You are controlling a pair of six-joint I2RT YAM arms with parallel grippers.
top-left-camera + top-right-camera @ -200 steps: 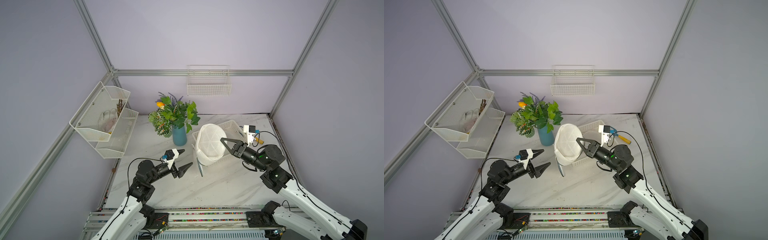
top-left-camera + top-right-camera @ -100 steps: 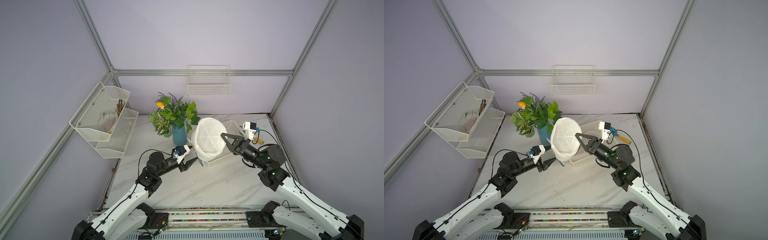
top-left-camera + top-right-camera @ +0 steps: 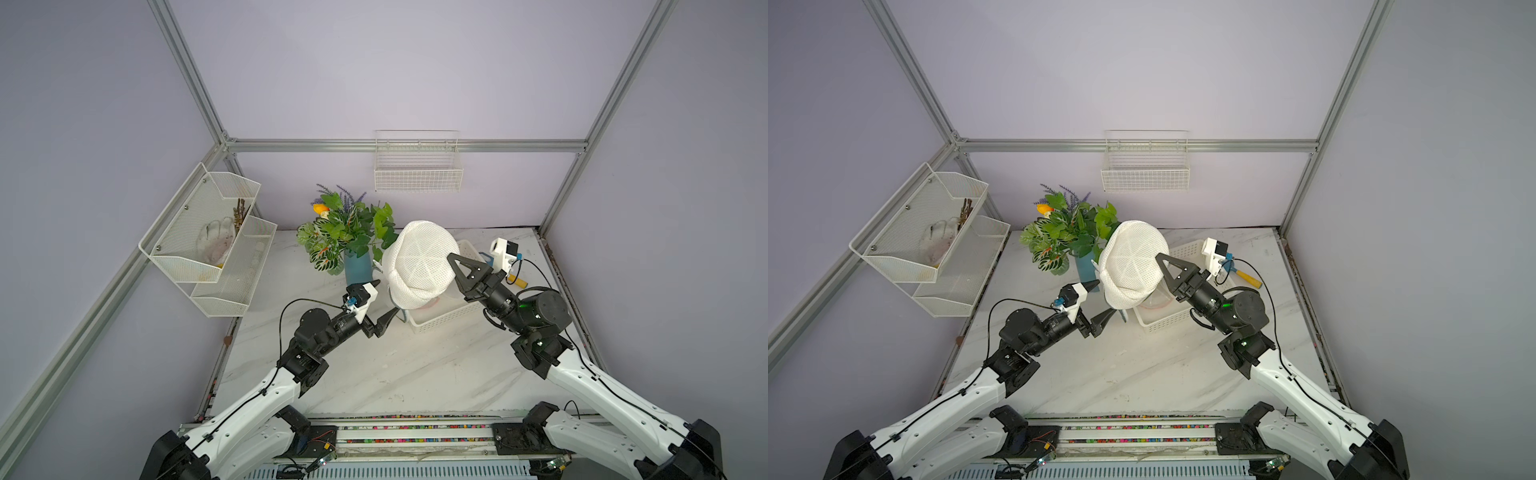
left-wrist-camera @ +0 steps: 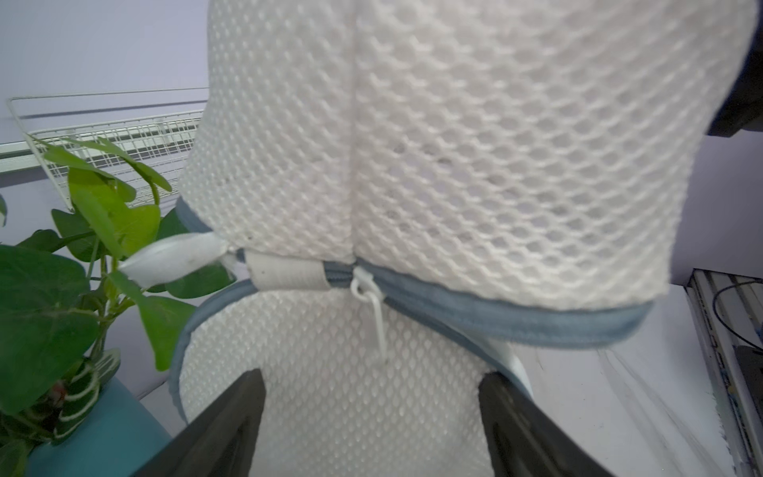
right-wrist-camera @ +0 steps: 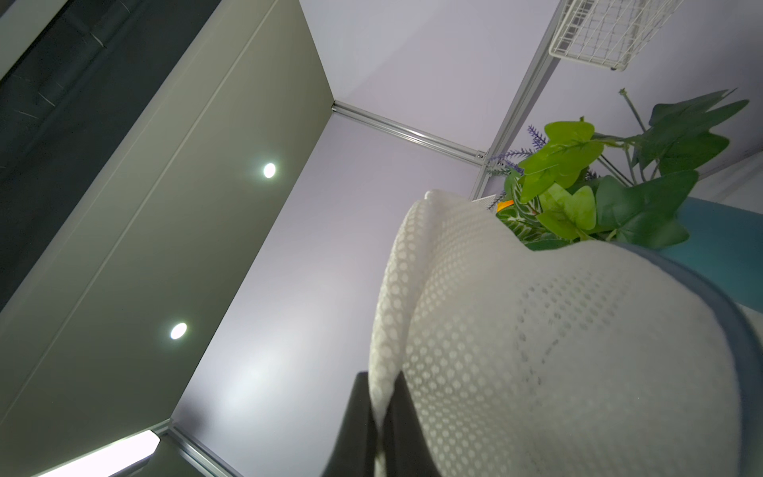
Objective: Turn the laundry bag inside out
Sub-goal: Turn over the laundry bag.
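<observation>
Marble-patterned surface [image 3: 374, 374] carries a white basket [image 3: 436, 322] and a potted plant [image 3: 345, 232] at its far side. The white mesh laundry bag [image 3: 415, 262] is up in the air, partly over that basket and just beside the plant. I judge it is lifted so its mouth can hang free.

My right arm reaches up and inward with its wrist raised. The right pincer [image 3: 450, 257] is clamped on a fold of mesh at the bag's upper side. The right wrist view shows the fabric pinched between the two dark fingers [image 5: 359, 413], and that one grip carries the whole bag.

My left arm stretches low and forward, forearm nearly level. The left pincer [image 3: 387, 296] is spread wide and holds nothing, its tips just below the bag's lower edge.

In the left wrist view the blue zip band [image 4: 495, 318] runs across and looks unzipped. A mesh flap hangs beneath it, framed by the fingers [image 4: 231, 413], and the small white zip pull [image 4: 371, 305] dangles at the middle. I judge the open pincer is lined up to take that lower rim for the turn.
</observation>
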